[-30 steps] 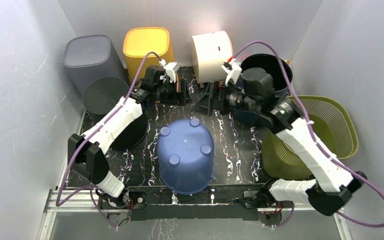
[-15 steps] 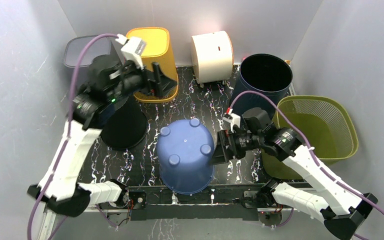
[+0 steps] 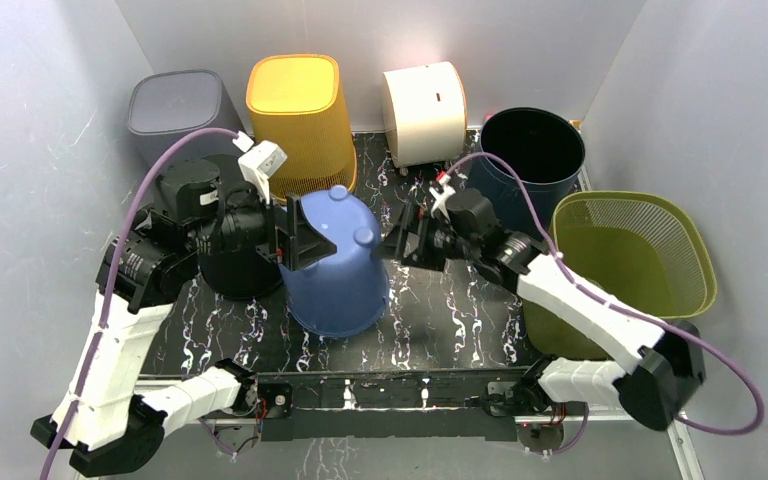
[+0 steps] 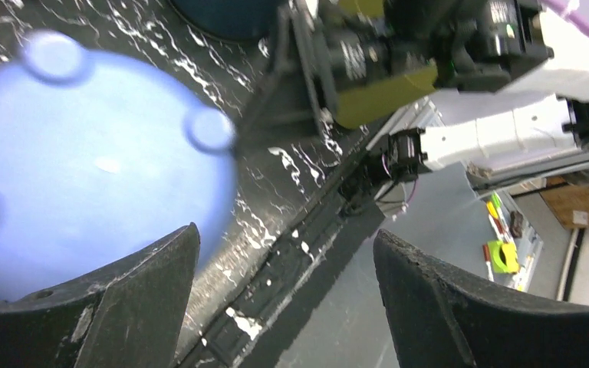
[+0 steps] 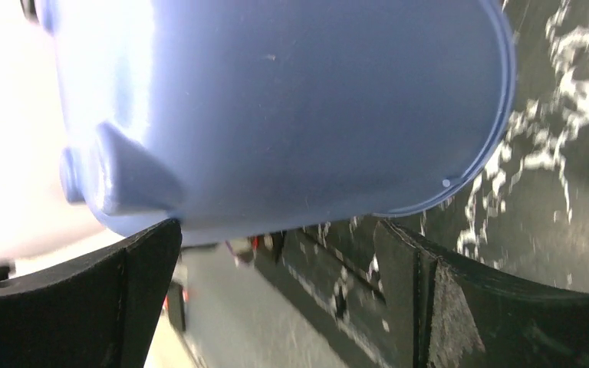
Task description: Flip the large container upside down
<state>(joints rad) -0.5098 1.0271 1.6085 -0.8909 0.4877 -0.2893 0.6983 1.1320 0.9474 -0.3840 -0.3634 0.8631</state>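
Observation:
The large blue container (image 3: pixel 335 275) stands mouth down on the black marbled table, its footed base (image 3: pixel 345 215) level on top. My left gripper (image 3: pixel 298 232) is open at its upper left side. In the left wrist view the base (image 4: pixel 84 161) lies beyond the left finger, and nothing is between the fingers of the left gripper (image 4: pixel 285 234). My right gripper (image 3: pixel 392 243) is open just right of the container, apart from it. The right wrist view shows the container's wall (image 5: pixel 276 100) above the open right gripper (image 5: pixel 278 224).
Along the back stand a grey bin (image 3: pixel 175 110), a yellow bin (image 3: pixel 298 100), a cream container on its side (image 3: pixel 423 110) and a dark navy bin (image 3: pixel 532 150). A green mesh basket (image 3: pixel 640 250) sits right. A black upturned bin (image 3: pixel 245 270) is behind my left arm.
The blue container has shifted left and back. My left gripper rose from the yellow bin to the container's left side. My right gripper moved down along its right side.

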